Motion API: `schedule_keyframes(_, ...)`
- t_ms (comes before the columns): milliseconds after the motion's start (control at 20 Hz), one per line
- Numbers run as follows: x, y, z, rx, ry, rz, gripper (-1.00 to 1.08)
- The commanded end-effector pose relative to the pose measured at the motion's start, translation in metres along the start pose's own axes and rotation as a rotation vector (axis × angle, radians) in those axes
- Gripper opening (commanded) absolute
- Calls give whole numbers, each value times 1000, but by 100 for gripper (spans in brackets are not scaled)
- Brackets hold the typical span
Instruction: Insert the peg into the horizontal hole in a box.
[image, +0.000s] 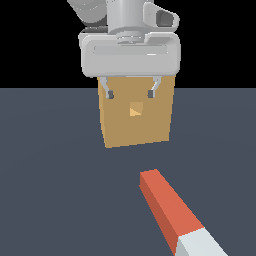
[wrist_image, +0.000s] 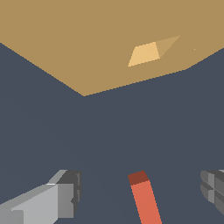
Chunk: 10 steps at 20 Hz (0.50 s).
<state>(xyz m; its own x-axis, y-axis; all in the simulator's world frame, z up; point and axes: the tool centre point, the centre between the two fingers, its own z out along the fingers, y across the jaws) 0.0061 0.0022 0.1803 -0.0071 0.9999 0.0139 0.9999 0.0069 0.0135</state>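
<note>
Tan box (image: 136, 112) one, hole (image: 136, 109) one, peg (image: 172, 212) one; gripper (image: 130, 93) empty.

1. No text, label, brand, number or sign can be read in either view.
2. The box (image: 136, 112) shows plain tan faces in the exterior view and in the wrist view (wrist_image: 87, 39); nothing is written around its hole (image: 136, 109).
3. The peg (image: 175, 212) carries only its red-orange and white colour halves, with no marking on either.
4. The gripper (image: 130, 93) and its grey housing bear no lettering or logo.
5. The dark floor (image: 50, 175) is unmarked.
</note>
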Motion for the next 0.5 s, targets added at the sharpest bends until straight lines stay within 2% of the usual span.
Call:
schedule_keyframes(0,0,0,0,0,0,0,100)
schedule_keyframes(450,-19,3,8,1,-1,-21,100)
